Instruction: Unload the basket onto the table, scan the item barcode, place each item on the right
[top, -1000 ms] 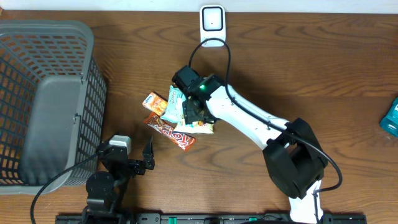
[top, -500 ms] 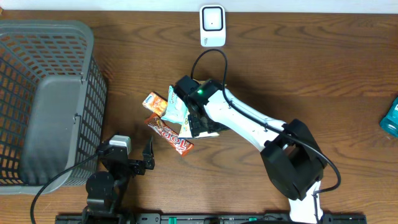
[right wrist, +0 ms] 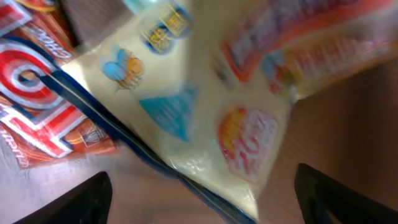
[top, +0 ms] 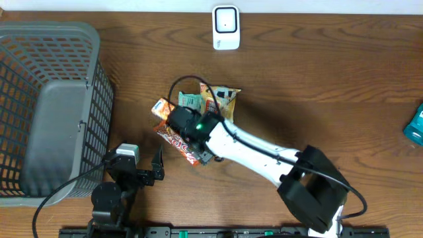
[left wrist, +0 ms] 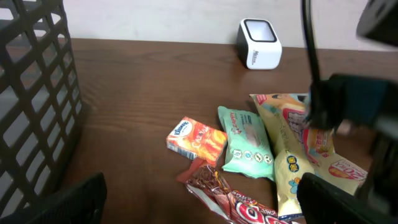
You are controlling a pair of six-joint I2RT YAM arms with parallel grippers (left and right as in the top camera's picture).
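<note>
Several snack items lie in a pile mid-table: a yellow snack bag (top: 222, 98), a green tissue pack (top: 190, 100), an orange box (top: 163, 109) and a red chocolate bar (top: 180, 142). The white barcode scanner (top: 225, 28) stands at the far edge. My right gripper (top: 198, 142) hovers over the pile's near side, open and holding nothing. Its wrist view, blurred, shows the yellow bag (right wrist: 236, 93) and chocolate bar (right wrist: 37, 106) just beyond the open gripper (right wrist: 202, 205). My left gripper (top: 149, 173) rests open at the near edge. In its view, the left gripper (left wrist: 202, 208) faces the chocolate bar (left wrist: 236, 199).
A grey mesh basket (top: 46, 106) fills the left side and shows close on the left of the left wrist view as the basket wall (left wrist: 31, 106). A blue packet (top: 415, 125) lies at the right edge. The right arm (left wrist: 354, 102) hangs over the pile.
My right gripper has swung toward the near side and its jaws have widened. The yellow bag still lies partly under the gripper, beside the green pack, free of the jaws.
</note>
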